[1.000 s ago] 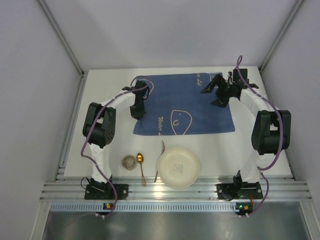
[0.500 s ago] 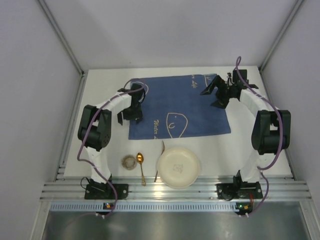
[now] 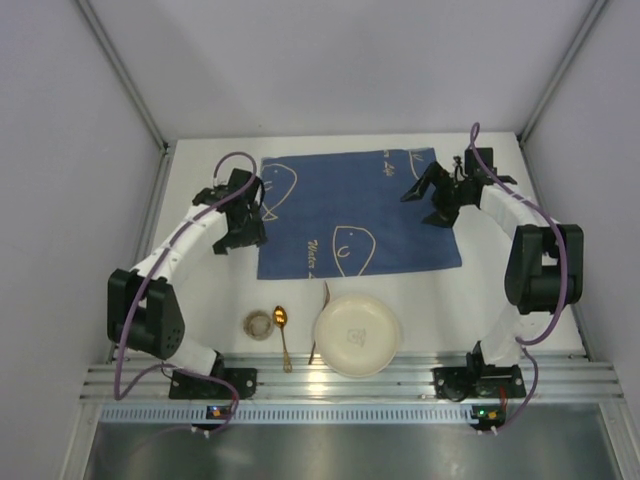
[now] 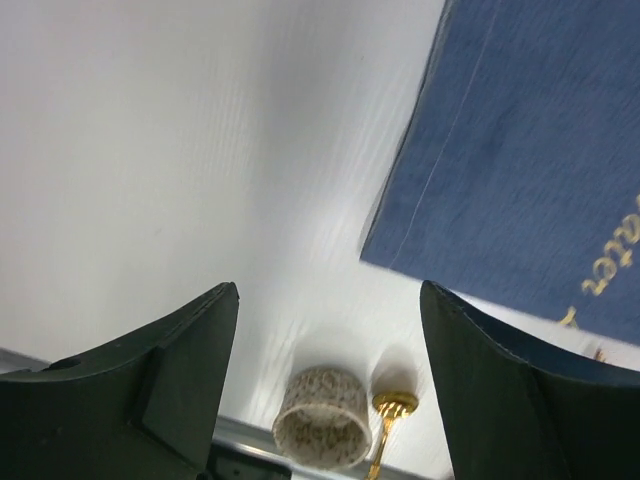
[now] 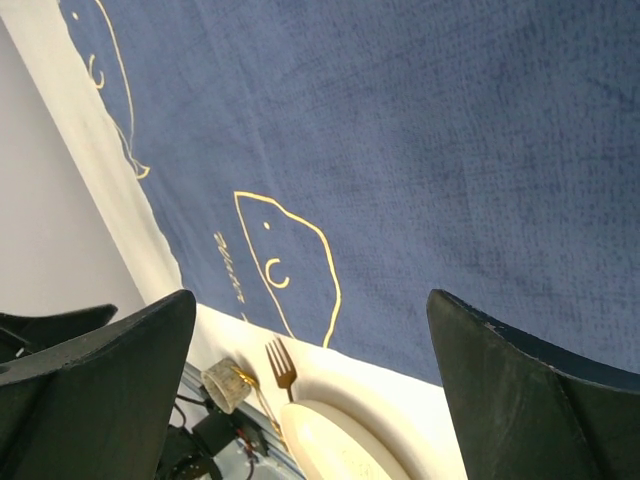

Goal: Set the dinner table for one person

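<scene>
Left pincer: jaws spread wide, nothing between them. It is held above bare white tabletop just left of the blue cloth, beside the cloth's left edge, with its fingers pointing toward the near side.

Right pincer: jaws also wide apart, empty. It sits over the far right part of the cloth. Its fingertips do not touch the fabric.

Dinner table: matte white top filling the floor of the cell, with the ribbed aluminium rail along its near edge, where both arm bases are bolted.

Cloth: lies flat on the far half of the table, roughly centred, with fish outlines and lettering drawn on it. Its near left corner shows clearly in the left wrist view.

Near the rail, left to right:
- small speckled cup, upright
- gold spoon, just right of the cup, bowl end far, handle running toward the rail
- fork, tines toward the cloth, tight against the left rim of the dish
- cream bowl, just near of the cloth's near edge and apart from it
</scene>
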{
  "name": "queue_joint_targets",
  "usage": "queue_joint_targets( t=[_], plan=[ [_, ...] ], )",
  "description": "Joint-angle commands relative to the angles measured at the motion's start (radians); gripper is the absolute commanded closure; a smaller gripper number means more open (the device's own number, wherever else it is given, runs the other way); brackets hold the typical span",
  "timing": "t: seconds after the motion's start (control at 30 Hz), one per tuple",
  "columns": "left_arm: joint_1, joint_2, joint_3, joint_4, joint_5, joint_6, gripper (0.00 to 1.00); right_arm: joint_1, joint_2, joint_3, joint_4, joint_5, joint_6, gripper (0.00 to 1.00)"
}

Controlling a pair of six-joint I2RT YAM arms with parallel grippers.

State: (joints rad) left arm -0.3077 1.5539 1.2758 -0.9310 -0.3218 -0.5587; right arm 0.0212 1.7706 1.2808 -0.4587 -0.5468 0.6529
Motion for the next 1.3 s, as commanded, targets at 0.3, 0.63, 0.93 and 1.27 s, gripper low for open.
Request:
queue_joint_targets(
  t=[0.3, 0.63, 0.93, 1.27],
  plan=[
    [0.005, -0.276, -0.204, -0.258, 0.260, -0.090, 0.26, -0.010, -0.063, 0.000, -0.078, 0.027, -0.064, 0.00],
    [0.005, -0.460, -0.391, -0.318, 0.369, -0.181, 0.32, -0.010, -0.065, -0.043, -0.083, 0.030, -0.067, 0.00],
    [0.004, -0.462, -0.513, -0.249, 0.380, -0.245, 0.32, -0.010, -0.088, -0.090, -0.089, 0.038, -0.090, 0.00],
    [0.004, -0.364, -0.546, -0.178, 0.288, -0.231, 0.36, -0.012, -0.092, -0.103, -0.103, 0.048, -0.107, 0.00]
  ],
)
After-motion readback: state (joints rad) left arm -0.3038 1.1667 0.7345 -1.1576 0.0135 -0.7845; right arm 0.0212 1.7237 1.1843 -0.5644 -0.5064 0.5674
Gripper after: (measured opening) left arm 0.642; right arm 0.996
